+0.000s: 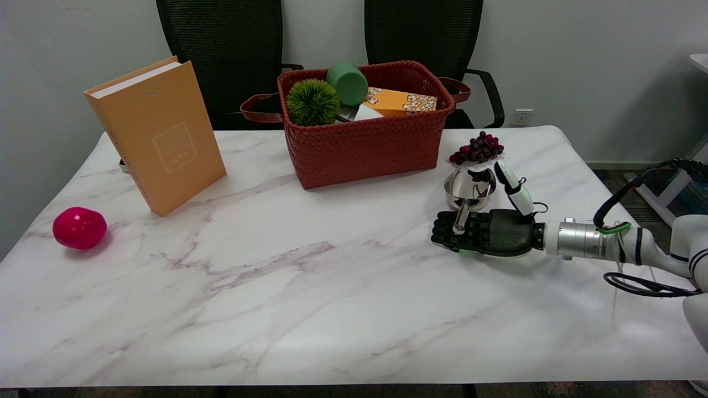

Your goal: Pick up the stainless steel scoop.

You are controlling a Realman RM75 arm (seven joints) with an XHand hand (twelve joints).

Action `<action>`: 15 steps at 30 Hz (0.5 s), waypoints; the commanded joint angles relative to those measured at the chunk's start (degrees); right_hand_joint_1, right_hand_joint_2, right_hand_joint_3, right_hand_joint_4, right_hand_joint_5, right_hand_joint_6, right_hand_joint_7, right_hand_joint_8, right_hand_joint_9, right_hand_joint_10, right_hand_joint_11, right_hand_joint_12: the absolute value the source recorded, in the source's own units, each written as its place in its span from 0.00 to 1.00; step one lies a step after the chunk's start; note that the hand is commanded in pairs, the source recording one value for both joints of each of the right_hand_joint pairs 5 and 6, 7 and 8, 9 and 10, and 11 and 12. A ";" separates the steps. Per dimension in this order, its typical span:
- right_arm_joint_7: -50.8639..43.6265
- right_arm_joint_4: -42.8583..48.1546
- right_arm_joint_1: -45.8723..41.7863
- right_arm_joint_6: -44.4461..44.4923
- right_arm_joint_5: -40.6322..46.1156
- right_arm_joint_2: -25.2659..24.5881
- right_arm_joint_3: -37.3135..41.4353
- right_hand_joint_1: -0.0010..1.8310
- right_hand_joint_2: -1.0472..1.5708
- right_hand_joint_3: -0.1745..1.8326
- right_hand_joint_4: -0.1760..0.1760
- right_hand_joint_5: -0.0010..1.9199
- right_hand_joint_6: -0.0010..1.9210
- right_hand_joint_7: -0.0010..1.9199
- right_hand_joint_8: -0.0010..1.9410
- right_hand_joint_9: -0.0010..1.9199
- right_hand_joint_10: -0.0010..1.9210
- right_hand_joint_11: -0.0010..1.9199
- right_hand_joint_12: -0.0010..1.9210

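Head view: robot hand (487, 231) (near right edge) under scoop (470, 190) handle.

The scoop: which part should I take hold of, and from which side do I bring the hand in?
Take the scoop by its handle, the thin bar pointing toward the table's near edge, coming from the right as the right hand does now. The round bowl is wide and slick, and the grapes sit close behind it. The handle lies across the fingers; they have not closed on it.
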 commanded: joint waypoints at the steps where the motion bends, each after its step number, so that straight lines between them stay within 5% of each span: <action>1: 0.34 0.37 0.16 1.17 -0.37 -0.07 -0.52 0.60 0.59 0.04 0.50 0.00 0.00 0.00 0.00 0.00 0.00 0.00 0.00; 6: 0.52 0.46 0.43 1.80 -1.09 -0.15 -1.08 0.61 0.60 0.06 0.50 0.00 0.00 0.01 0.01 0.00 0.00 0.00 0.00; 15: 1.16 0.91 1.63 3.51 -4.21 -0.07 -1.08 0.61 0.60 0.14 0.50 0.04 0.04 0.16 0.16 0.00 0.00 0.05 0.05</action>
